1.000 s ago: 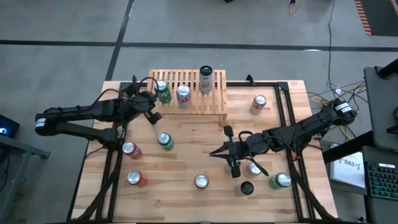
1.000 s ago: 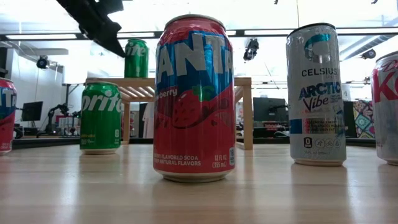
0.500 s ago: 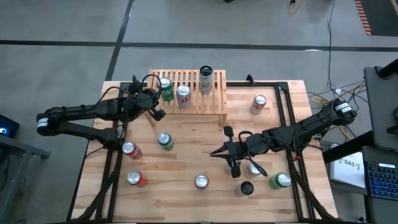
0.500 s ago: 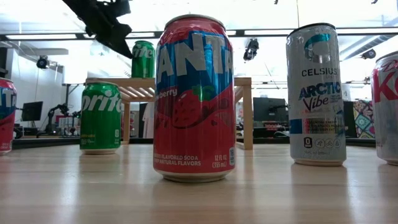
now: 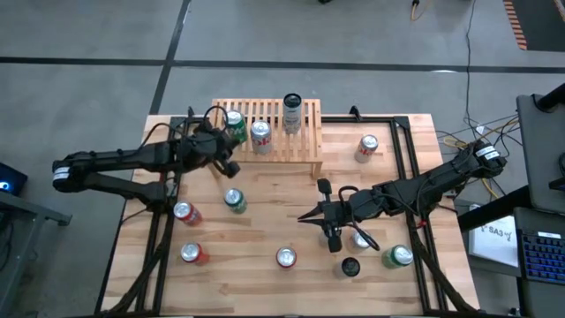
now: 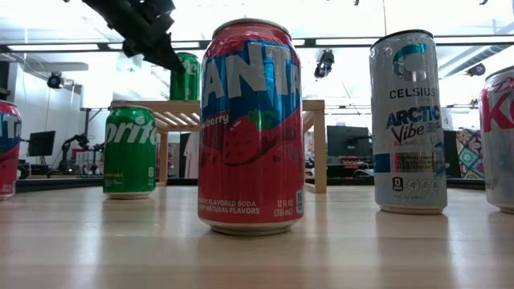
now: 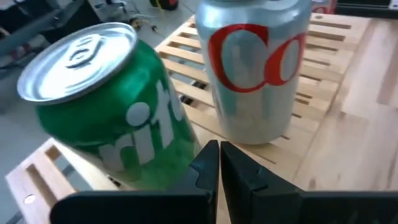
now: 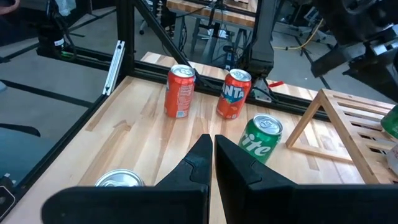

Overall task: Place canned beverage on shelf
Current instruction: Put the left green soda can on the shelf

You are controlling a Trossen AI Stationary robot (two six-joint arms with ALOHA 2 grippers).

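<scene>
Shelf (image 5: pixel 269 134) of light slatted wood stands at the far edge of the table (image 5: pixel 282 221), left of centre, and carries three upright cans: a green Sprite can (image 5: pixel 235 125) at its left end, a silver can with red lettering (image 5: pixel 261 135) just right of it, and a tall silver-and-dark can (image 5: pixel 292 113) farther right near the far edge. In the left wrist view the green Sprite can (image 7: pixel 115 118) appears tilted relative to the camera, and the silver can with red lettering (image 7: pixel 254 68) stands just beside it on the slats. Left claw (image 5: pixel 228 164) is at the near left corner of the shelf, just near of the green can; its fingers (image 7: pixel 208 168) are pressed together, hold nothing, and whether they touch the can cannot be told. Right claw (image 5: pixel 331 240) rests over the near centre of the table, fingers together and empty. Loose cans stand around on the table: a second green can (image 5: pixel 234 200) near of the shelf, a red can (image 5: pixel 184 212) to its left, a red can (image 5: pixel 192 254) at the near left, a red Fanta can (image 5: pixel 285 258) at near centre, a green can (image 5: pixel 396 257) at near right, and a silver-and-red can (image 5: pixel 366 147) right of the shelf.
</scene>
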